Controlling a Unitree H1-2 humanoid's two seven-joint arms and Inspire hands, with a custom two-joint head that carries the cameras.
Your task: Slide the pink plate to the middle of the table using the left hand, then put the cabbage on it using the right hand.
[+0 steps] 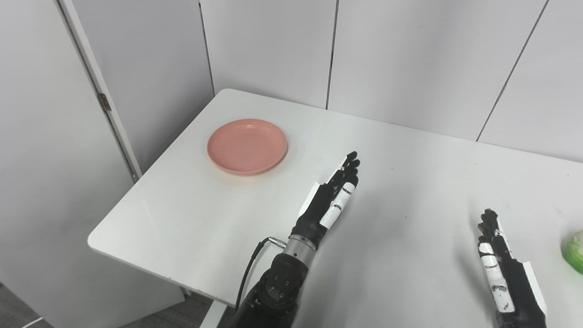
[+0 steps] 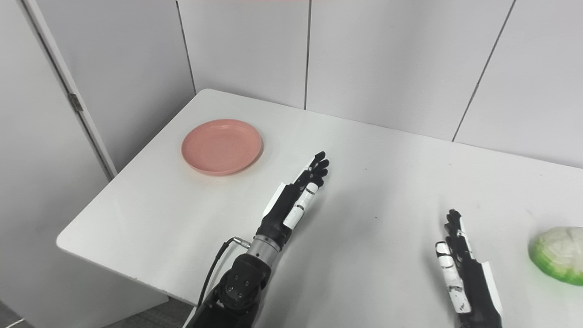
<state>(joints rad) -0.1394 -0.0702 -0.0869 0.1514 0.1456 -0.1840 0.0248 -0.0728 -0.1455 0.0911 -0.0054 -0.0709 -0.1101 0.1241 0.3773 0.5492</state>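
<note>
The left hand [image 1: 334, 196] reaches forward over the white table [image 1: 410, 191] with its arm coming up from the bottom edge, wrist straight and the hand turned on edge, so the thumb side faces up. Its fingers [image 1: 350, 165] are stretched out straight and lie close together, pointing toward the far wall panels [image 1: 410, 59]; they grip nothing. A black cable [image 1: 248, 269] loops out from the metal wrist collar and runs down past the table's near edge. Whether the hand touches the tabletop or floats just above it is hard to judge from this angle.

The right hand [image 2: 462, 262] stands in a matching pose near the lower right, also on edge, fingers [image 2: 453, 221] extended and held together, pointing away from the robot, with nothing in its hold.

The pink plate [image 2: 222, 146] sits flat near the table's far left corner, well apart from the left hand and off to that hand's left and farther back. Its shallow bowl holds nothing. The cabbage [image 2: 558, 255], pale white on top and bright green around its lower rim, rests on the table at the right edge of the picture, near the right hand but not touching it; in the left eye view only a sliver of it shows. Plate and cabbage lie at opposite ends of the table, with both hands between them
</note>
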